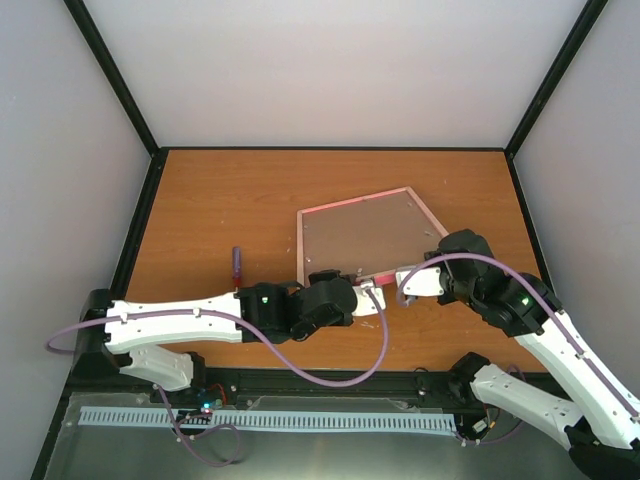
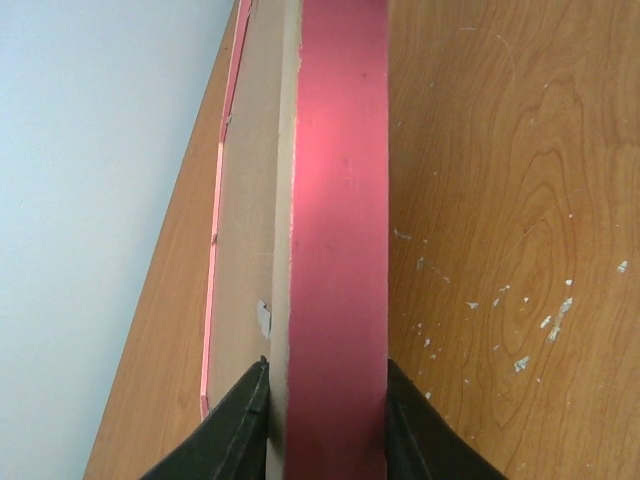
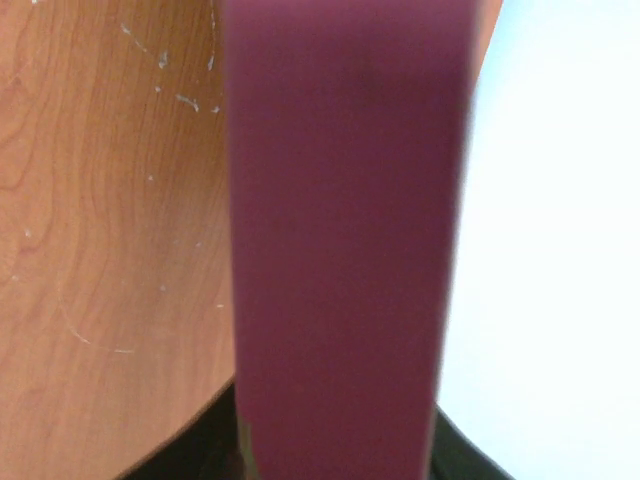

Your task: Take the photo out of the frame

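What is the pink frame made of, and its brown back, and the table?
The frame looks like painted wood: smooth pink coat, chipped pale along one edge. Its backing board seems pressed fibreboard or card, matte brown, no grain. The table shows wood-grain, probably laminate, scuffed with white flecks.

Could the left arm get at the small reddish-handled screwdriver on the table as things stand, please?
Probably not yet: the left gripper is shut on the near edge of the pink-bordered picture frame. The screwdriver lies uncovered beside that arm, so after letting go the way looks free.
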Available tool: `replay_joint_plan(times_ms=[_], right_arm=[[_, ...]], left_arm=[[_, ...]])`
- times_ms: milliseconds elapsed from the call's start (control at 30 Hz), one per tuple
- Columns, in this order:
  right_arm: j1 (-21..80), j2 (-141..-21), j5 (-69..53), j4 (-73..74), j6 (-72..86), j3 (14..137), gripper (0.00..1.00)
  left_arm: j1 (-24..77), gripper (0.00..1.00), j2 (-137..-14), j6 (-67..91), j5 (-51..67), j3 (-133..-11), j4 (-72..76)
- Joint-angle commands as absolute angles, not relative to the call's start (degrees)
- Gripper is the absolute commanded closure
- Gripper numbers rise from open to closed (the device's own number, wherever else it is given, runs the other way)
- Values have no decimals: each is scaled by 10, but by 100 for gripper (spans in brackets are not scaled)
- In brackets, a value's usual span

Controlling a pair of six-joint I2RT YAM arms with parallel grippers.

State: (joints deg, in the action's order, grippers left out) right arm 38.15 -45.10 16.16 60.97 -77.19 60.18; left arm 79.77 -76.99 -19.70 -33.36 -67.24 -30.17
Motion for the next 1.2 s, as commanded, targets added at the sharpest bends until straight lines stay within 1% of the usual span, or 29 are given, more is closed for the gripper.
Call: replay_joint_plan(times_ms=[0, 33, 100, 167, 200, 233, 300, 367, 433, 600, 700, 833, 933, 1067, 1167], right_arm=[[386, -450, 157, 605, -760, 606, 78], [386, -452, 155, 608, -752, 611, 82], [386, -457, 144, 618, -737, 631, 89], [386, -460, 133, 635, -727, 657, 94], [386, -460, 129, 646, -726, 669, 96], [386, -458, 127, 656, -727, 679, 97], [386, -448, 127, 671, -738, 691, 97], [385, -432, 125, 681, -749, 697, 97], [385, -414, 120, 693, -754, 701, 97], [385, -392, 104, 722, -740, 714, 97], [385, -384, 87, 732, -729, 725, 97], [385, -375, 71, 739, -718, 737, 97], [386, -371, 58, 740, -710, 741, 97], [385, -367, 38, 737, -701, 746, 97], [386, -366, 25, 736, -695, 750, 97]], left_arm=[[797, 87, -734, -164, -305, -689, -207], [797, 81, -731, -162, -308, -687, -206], [797, 63, -719, -154, -317, -677, -197], [797, 47, -697, -147, -319, -655, -184], [797, 41, -683, -142, -321, -641, -175], [797, 36, -665, -138, -320, -621, -166], [797, 31, -624, -132, -312, -569, -146], [798, 23, -580, -130, -294, -523, -123], [797, 19, -535, -135, -269, -476, -101], [797, 20, -413, -199, -185, -365, -10], [797, 20, -355, -229, -170, -310, 22], [797, 21, -353, -241, -187, -292, 25], [797, 26, -368, -241, -180, -296, 22], [797, 40, -370, -240, -170, -289, 22], [797, 45, -359, -234, -168, -286, 23]])
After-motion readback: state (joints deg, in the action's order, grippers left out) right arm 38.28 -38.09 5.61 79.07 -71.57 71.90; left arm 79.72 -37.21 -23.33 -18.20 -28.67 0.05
